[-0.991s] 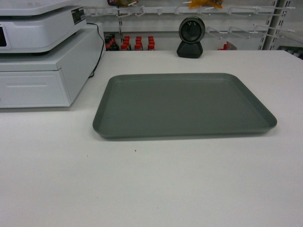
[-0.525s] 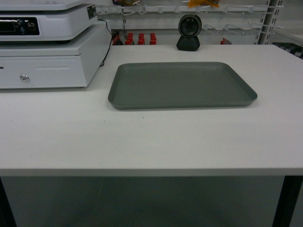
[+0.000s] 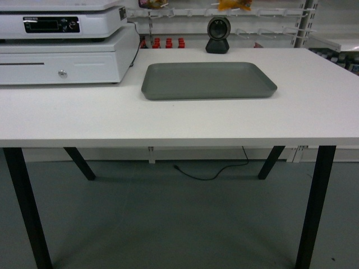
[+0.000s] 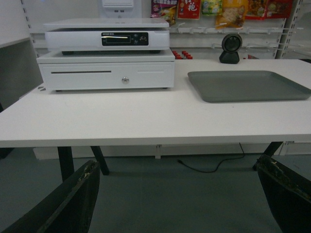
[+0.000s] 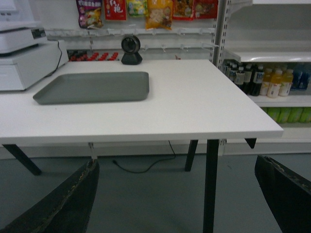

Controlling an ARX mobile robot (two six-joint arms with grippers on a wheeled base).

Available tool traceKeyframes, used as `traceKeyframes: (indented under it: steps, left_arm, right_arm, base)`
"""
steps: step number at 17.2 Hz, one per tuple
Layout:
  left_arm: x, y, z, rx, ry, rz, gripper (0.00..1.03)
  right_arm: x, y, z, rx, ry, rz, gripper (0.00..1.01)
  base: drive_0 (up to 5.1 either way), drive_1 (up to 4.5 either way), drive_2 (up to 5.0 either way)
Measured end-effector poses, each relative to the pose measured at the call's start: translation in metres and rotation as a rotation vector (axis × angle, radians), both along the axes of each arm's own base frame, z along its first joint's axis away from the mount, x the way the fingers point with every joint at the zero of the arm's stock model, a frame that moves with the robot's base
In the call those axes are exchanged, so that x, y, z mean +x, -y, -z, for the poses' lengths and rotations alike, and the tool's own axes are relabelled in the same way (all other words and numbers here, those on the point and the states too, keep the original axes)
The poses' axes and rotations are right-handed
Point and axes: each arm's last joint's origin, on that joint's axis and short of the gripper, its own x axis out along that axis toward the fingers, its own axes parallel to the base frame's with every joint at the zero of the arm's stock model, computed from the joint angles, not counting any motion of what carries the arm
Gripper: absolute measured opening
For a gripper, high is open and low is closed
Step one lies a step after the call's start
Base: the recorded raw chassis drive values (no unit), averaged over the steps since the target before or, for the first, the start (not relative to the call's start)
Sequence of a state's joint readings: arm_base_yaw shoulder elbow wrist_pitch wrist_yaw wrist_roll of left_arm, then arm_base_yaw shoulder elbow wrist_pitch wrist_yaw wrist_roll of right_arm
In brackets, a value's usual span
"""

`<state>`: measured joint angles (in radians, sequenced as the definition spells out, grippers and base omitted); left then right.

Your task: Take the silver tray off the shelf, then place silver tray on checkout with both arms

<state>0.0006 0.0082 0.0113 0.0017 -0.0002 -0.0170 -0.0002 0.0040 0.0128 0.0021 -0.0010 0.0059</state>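
The silver tray [image 3: 207,80] lies flat on the white checkout [image 3: 168,120], near its far edge, with nothing touching it. The left wrist view has the tray [image 4: 248,86] at the right of the checkout [image 4: 146,116]. My left gripper [image 4: 177,165] is open, above table height and well short of the front edge. In the right wrist view the tray [image 5: 92,87] lies at the left of the checkout [image 5: 194,107], and my right gripper [image 5: 176,162] is open and empty, high over the floor. Neither gripper shows in the head view. A white shelf [image 5: 265,55] stands right of the table.
A white cash drawer with a register [image 3: 67,53] sits left of the tray. A black scanner [image 3: 218,33] stands behind it. Black table legs [image 3: 314,202] and a floor cable [image 3: 213,171] are below. Drink bottles [image 5: 262,80] fill the lower shelf.
The head view has backed away from the table: the tray looks smaller and farther off, and the table's front edge, legs and the floor now show.
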Motion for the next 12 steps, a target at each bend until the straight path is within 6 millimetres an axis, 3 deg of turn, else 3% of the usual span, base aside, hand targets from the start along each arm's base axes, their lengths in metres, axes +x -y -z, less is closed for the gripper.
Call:
traceKeyframes:
  steps: [12]
  left_arm:
    - [0.0000, 0.0000, 0.0004, 0.000, -0.004, 0.000, 0.98]
  right_arm:
    - [0.0000, 0.0000, 0.0004, 0.000, -0.005, 0.000, 0.98]
  base:
    - [0.0, 0.00, 0.0]
